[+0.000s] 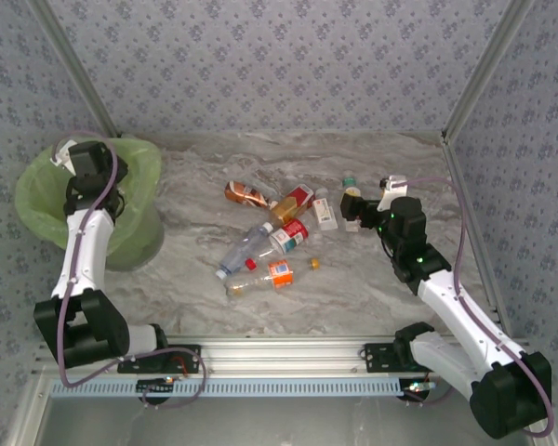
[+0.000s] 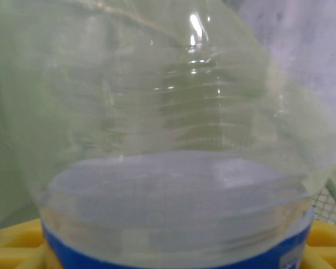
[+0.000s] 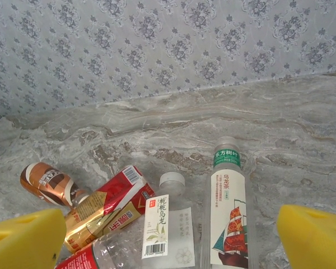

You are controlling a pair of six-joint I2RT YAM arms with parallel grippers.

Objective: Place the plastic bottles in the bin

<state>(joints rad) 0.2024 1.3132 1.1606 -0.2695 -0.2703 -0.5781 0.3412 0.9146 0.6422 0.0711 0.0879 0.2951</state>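
My left gripper [image 2: 173, 249] is opening around a clear bottle with a blue label [image 2: 173, 185], its yellow pads [image 2: 17, 241] at either side. It hangs over the bin [image 1: 37, 200], whose light-green bag [image 2: 5, 168] is behind the bottle. Several bottles lie in the middle of the table: a brown one [image 1: 245, 193], a red-labelled one [image 1: 298, 197], an orange-labelled one [image 1: 265, 276]. My right gripper [image 1: 352, 209] is open well above a white-labelled clear bottle [image 3: 168, 224] and a ship-labelled bottle [image 3: 227, 218], yellow pads [image 3: 316, 235] wide apart.
The marble-patterned table [image 1: 195, 177] is walled by patterned panels at the back and sides. A metal rail [image 1: 279, 353] runs along the near edge by the arm bases. More bottles [image 1: 242, 251] lie between the arms.
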